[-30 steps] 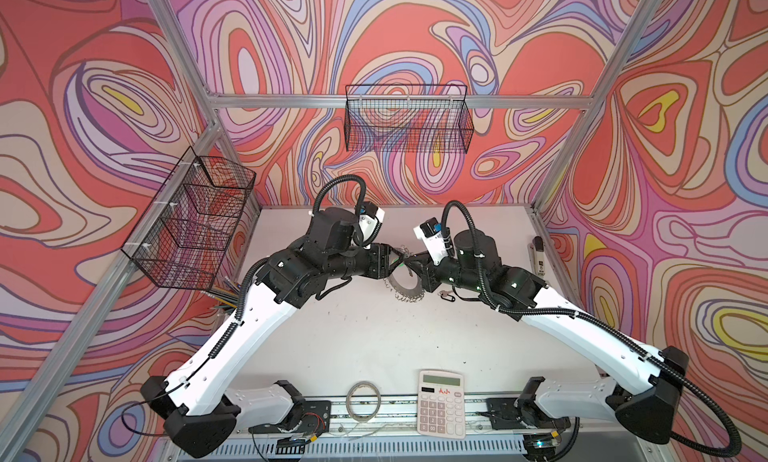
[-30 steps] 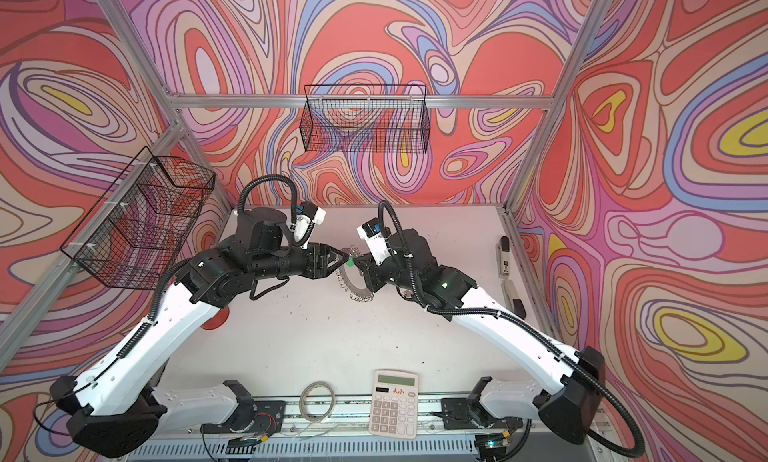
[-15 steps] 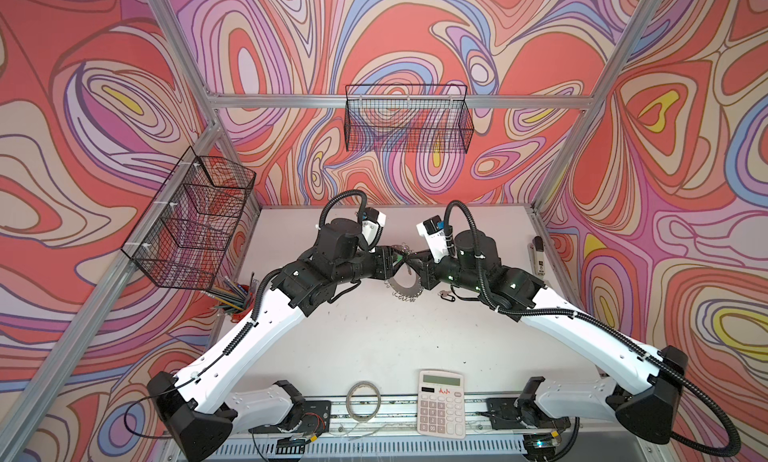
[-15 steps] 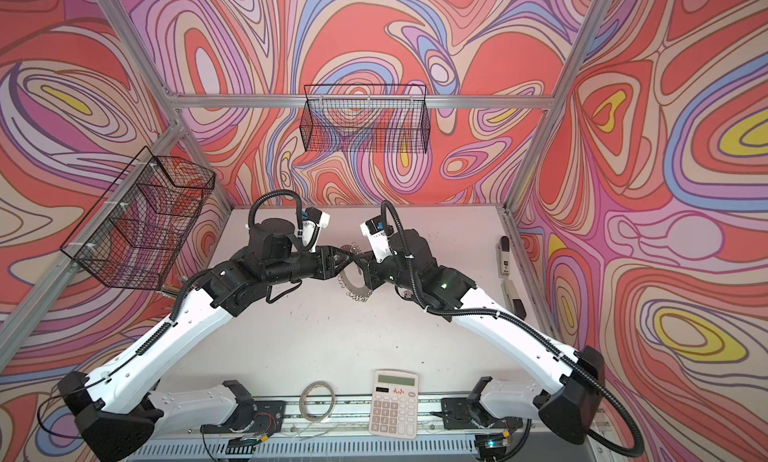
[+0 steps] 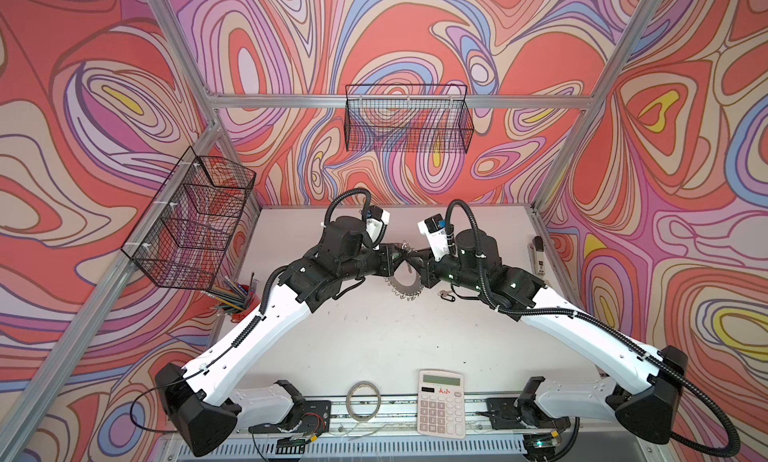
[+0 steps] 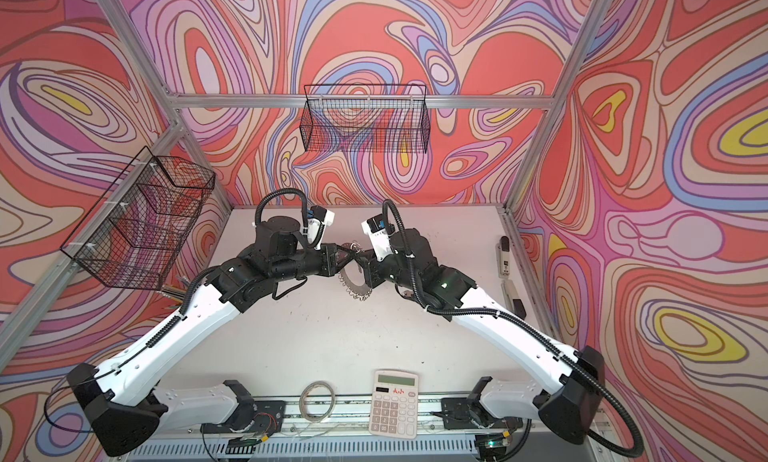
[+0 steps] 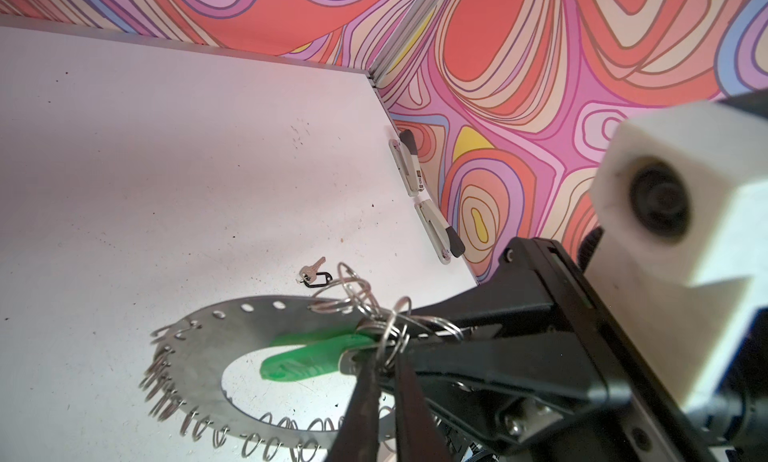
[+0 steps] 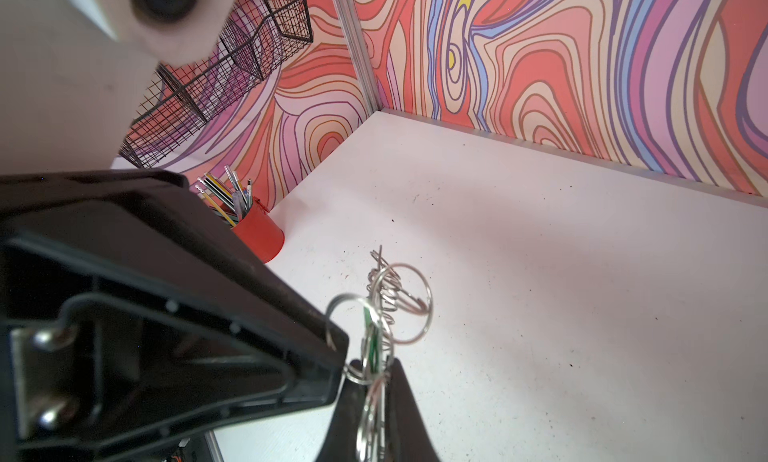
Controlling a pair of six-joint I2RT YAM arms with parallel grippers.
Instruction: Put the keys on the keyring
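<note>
The keyring [image 5: 405,288] [image 7: 199,356], a flat silver disc edged with wire loops, is held tilted above the table in both top views. My right gripper [image 8: 374,368] [image 5: 415,258] is shut on its rim, with the disc edge-on between the fingers. My left gripper [image 7: 384,352] [image 5: 401,254] meets it from the other side, shut on the bunched wire loops [image 8: 384,287]. One of the keys hangs there by its green tag [image 7: 307,358], across the disc's hole. Whether the left fingers also pinch that key is unclear. The key with the black tag [image 7: 318,275] [image 5: 446,296] lies on the table.
A calculator [image 5: 440,401] and a tape roll [image 5: 364,399] lie at the front edge. A red cup of pencils [image 8: 259,235] stands by the left wall. Two white staplers [image 7: 409,165] lie along the right edge. Wire baskets [image 5: 409,123] hang on the walls.
My left gripper has moved right up to the keyring and gone from partly open to shut on its loops. The right arm has kept the keyring still.
</note>
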